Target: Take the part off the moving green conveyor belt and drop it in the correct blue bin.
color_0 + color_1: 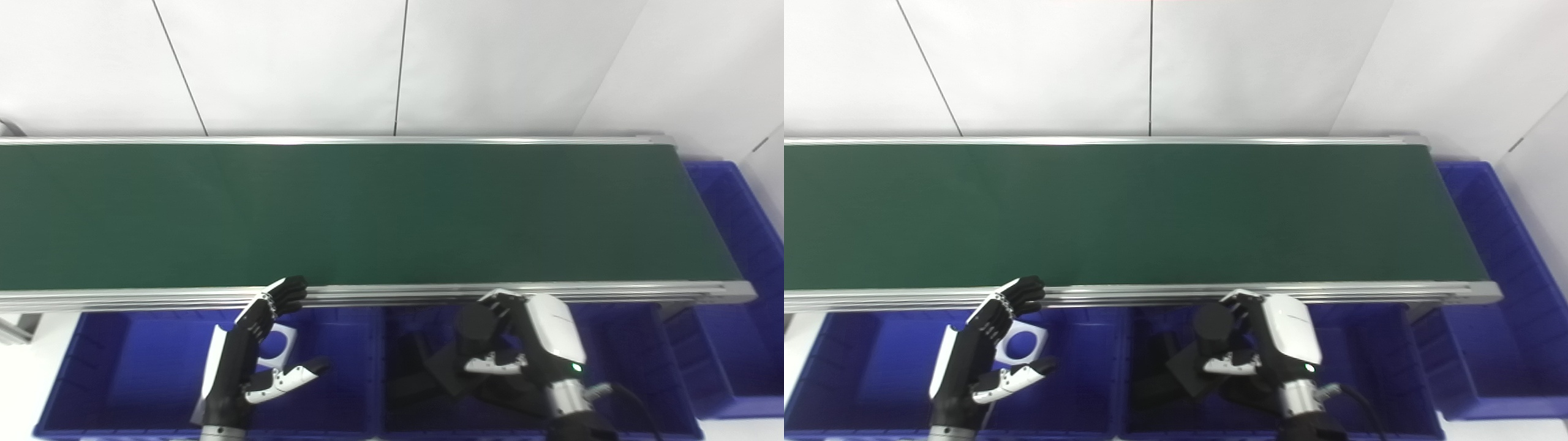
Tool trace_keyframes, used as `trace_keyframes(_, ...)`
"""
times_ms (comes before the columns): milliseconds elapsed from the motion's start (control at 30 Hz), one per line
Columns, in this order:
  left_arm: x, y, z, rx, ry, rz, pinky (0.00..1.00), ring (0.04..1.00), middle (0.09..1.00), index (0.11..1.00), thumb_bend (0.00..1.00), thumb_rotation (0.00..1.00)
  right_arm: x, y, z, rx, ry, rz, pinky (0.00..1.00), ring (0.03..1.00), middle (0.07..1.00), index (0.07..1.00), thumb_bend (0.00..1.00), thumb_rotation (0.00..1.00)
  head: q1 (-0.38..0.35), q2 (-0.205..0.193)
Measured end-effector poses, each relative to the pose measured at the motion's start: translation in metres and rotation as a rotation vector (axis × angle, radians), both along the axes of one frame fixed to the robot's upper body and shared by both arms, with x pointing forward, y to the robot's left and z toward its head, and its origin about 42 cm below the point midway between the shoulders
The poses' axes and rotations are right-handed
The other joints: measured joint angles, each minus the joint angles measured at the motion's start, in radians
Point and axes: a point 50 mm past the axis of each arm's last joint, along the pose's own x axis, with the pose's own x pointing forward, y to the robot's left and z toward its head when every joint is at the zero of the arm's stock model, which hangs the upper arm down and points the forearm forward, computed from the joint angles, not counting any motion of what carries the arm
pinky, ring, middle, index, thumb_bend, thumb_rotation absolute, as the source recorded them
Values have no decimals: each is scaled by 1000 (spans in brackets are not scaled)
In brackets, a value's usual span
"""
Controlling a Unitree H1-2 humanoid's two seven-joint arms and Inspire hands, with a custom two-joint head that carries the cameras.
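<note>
Black part (pixel 1211 320) within right hand (pixel 1255 343) fingers (pixel 1231 365)

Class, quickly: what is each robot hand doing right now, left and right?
Left robot hand: open, holding nothing, above the white part in the left blue bin.
Right robot hand: shut on a black part.

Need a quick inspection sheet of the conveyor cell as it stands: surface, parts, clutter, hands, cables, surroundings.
Surface: green conveyor belt bare, no part on it.
Job's things: black part in right robot hand over the middle blue bin; white square part with round hole in the left blue bin; third blue bin at the belt's right end.
Clutter: black parts in the middle bin.
Hands: left robot hand open.
Cables: black cable at right wrist.
Surroundings: white wall panels.
</note>
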Motion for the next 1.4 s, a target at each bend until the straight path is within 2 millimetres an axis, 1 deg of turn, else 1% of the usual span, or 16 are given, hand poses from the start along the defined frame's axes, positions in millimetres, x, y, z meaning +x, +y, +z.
trace_keyframes(67,1,2,0,-13,4,6,728,762,785,768,775,355,1,2,-1,-11,28,15,624,659,511,484,517,0,-6,-2)
trace_keyframes(100,2,4,0,-14,3,9,728,760,781,766,777,359,2,3,-2,-21,39,21,697,718,649,492,508,82,-8,-2)
trace_keyframes(133,3,4,1,-15,2,10,728,759,780,766,778,361,2,3,-2,-39,57,22,723,738,696,495,505,109,-9,-2)
trace_keyframes(167,3,5,1,-15,1,12,730,761,782,767,781,370,1,3,-4,-56,86,18,795,787,751,497,506,137,-11,-2)
trace_keyframes(200,4,5,1,-16,0,12,732,763,784,767,777,371,1,3,-5,-71,107,16,848,819,780,621,574,256,-11,-2)
trace_keyframes(300,3,7,1,-9,3,8,728,762,783,763,774,373,-3,4,-1,-135,153,43,970,924,854,770,718,497,-12,2)
trace_keyframes(467,1,11,1,-4,7,13,726,761,781,763,777,367,-14,9,19,-166,155,72,1000,992,921,856,835,608,-17,3)
trace_keyframes(567,2,12,1,-4,6,4,718,757,777,757,783,350,-26,9,26,-166,154,75,1000,996,957,898,900,622,-15,3)
trace_keyframes(667,3,10,1,-17,6,4,714,754,774,755,791,352,-36,8,28,-154,125,49,981,976,958,904,920,623,-12,3)
trace_keyframes(800,3,7,2,-27,5,-1,720,759,779,761,785,362,-48,11,29,-93,44,13,859,939,966,942,913,629,-11,0)
trace_keyframes(933,3,9,1,-18,6,-9,721,761,781,762,781,361,-56,23,31,11,-47,-33,787,883,926,943,875,549,-9,0)
trace_keyframes(967,3,10,1,-16,7,-8,719,759,779,760,783,363,-56,26,32,53,-67,-42,768,874,916,943,853,498,3,-3)
trace_keyframes(1067,2,11,1,-8,8,-7,716,760,779,761,783,375,-56,35,32,245,-96,-48,681,821,902,932,842,452,11,-5)
trace_keyframes(1133,1,11,1,-3,10,-9,725,768,785,763,781,384,-58,41,29,415,-88,-62,709,833,908,924,851,458,21,-9)
trace_keyframes(1267,-3,10,0,-1,15,-17,727,772,793,770,785,389,-61,57,19,696,-30,-35,765,852,901,941,864,393,49,-15)
trace_keyframes(1400,-4,6,1,12,12,-36,727,776,799,773,801,395,-64,58,12,775,-3,2,789,849,893,942,864,380,80,-26)
